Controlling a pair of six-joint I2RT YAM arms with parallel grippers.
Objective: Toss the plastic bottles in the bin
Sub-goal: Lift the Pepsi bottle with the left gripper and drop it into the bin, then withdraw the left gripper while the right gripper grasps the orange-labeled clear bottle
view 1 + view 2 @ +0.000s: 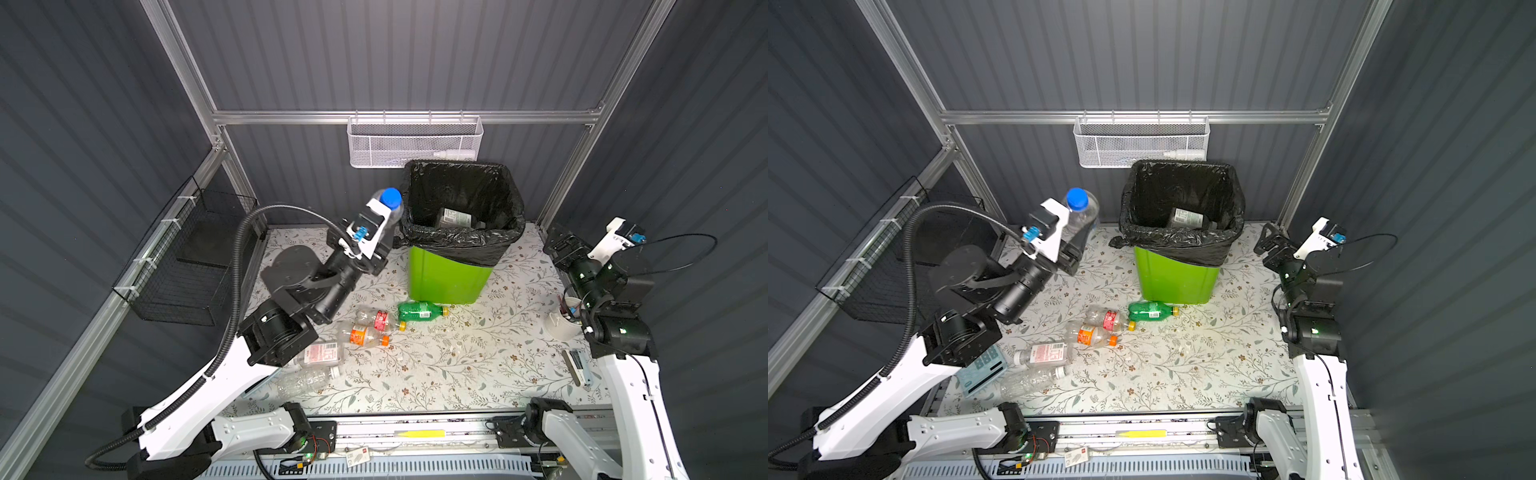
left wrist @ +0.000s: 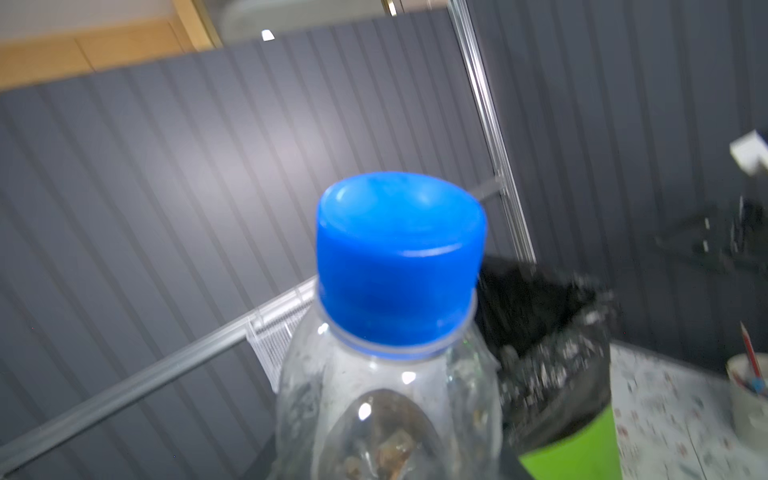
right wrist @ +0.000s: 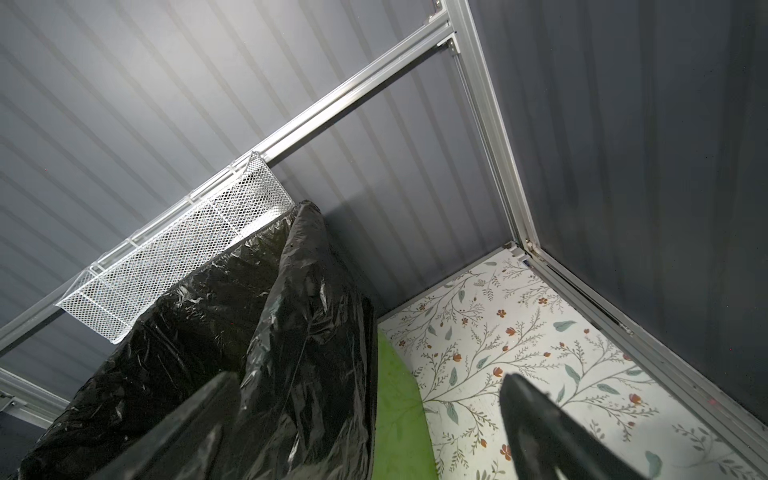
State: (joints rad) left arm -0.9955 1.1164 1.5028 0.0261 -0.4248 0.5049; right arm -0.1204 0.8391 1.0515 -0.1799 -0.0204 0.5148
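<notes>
My left gripper [image 1: 383, 243] [image 1: 1073, 249] is opening around a clear plastic bottle [image 1: 390, 210] [image 1: 1081, 212] [image 2: 386, 395] with a blue cap. It holds the bottle upright in the air, just left of the bin's rim. The bin [image 1: 449, 274] [image 1: 1175, 278] [image 2: 573, 457] [image 3: 399, 407] is green with a black bag, and one labelled bottle [image 1: 455, 218] lies inside. Several more bottles lie on the flowered table in front of it, among them a green one [image 1: 419, 311] and an orange-labelled one [image 1: 363, 336]. My right gripper [image 1: 559, 245] [image 3: 365, 399] hangs open and empty right of the bin.
A white mesh basket [image 1: 415, 141] with a white squeeze bottle [image 1: 453, 154] hangs on the back rail above the bin. A black wire basket [image 1: 187, 257] is fixed to the left wall. A white cup of pens [image 1: 563, 322] stands beside the right arm.
</notes>
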